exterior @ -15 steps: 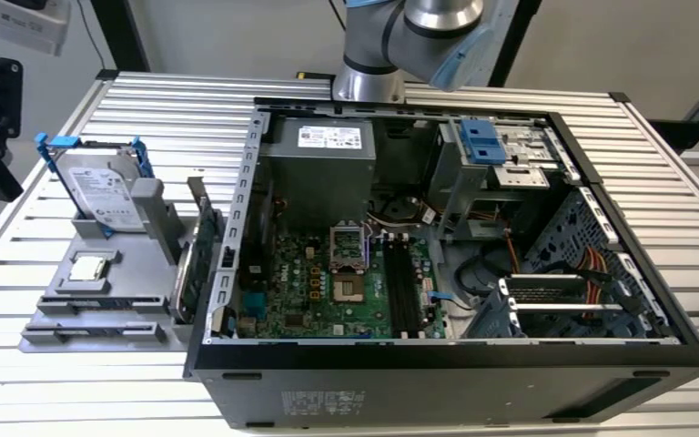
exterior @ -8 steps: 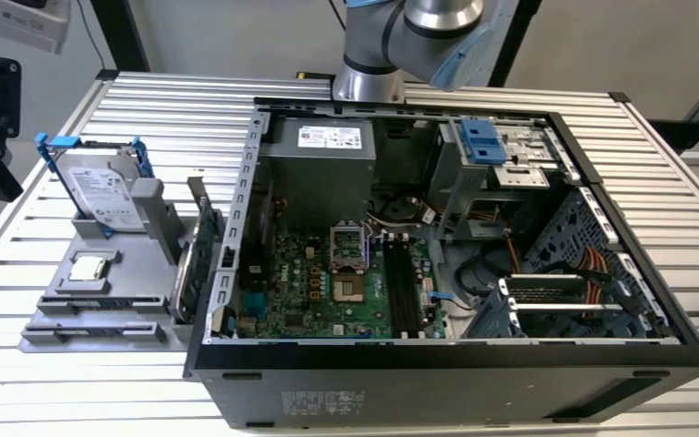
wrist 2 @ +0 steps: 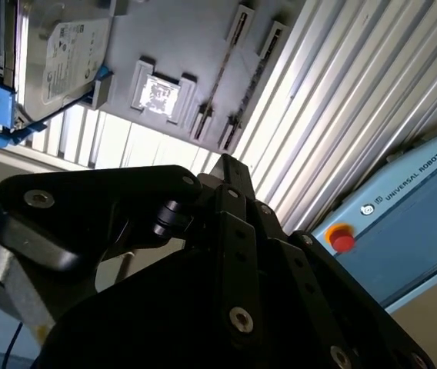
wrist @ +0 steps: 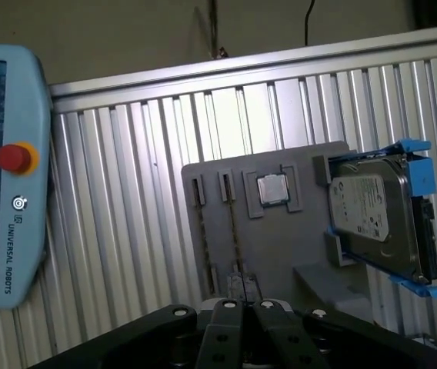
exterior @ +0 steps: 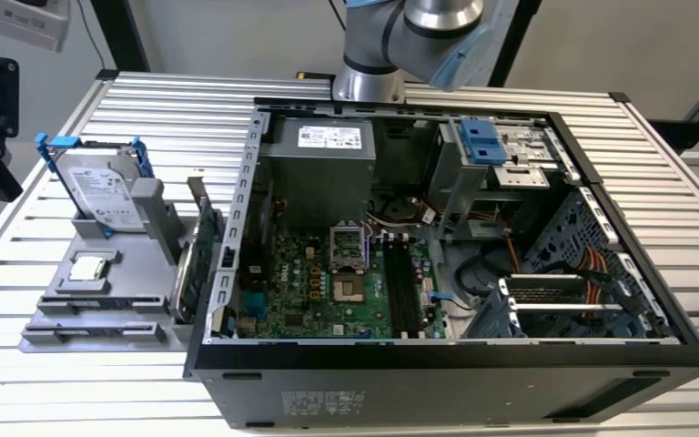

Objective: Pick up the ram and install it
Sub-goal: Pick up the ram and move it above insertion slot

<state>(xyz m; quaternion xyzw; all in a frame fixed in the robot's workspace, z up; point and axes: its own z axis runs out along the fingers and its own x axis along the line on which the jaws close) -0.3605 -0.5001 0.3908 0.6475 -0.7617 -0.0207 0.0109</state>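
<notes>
1. The gripper point(wrist: 240, 305) hangs above the grey holder point(wrist: 280, 246) and is clear of it. In the first wrist view its fingers are drawn together with nothing between them, so it has hold of nothing
2. The ram point(wrist: 232, 231) stands on edge in one of two narrow slots on the side of the holder nearest the exterior camera. From above it reads as a thin dark line. I take it to be in the slot nearer the processor chip point(wrist: 272, 189), though the two lines are hard to tell apart
3. The holder sits by the edge of the worktop point(exterior: 167, 109) on the exterior view's left, just beside the case. It also carries the hard drive point(exterior: 97, 196) in its blue frame, at the corner away from the case, and a green card point(exterior: 212, 246) upright along the edge nearest the case
4. Inside the case, the long black slots point(exterior: 400, 291) on the motherboard point(exterior: 313, 282) look bare, as far as the exterior view lets me judge
5. My reading is that the task is at its very start. The ram is not yet gripped, so the grasp, the lift out of the holder, the carry across to the case and the seating in a black slot are all left to do
</notes>
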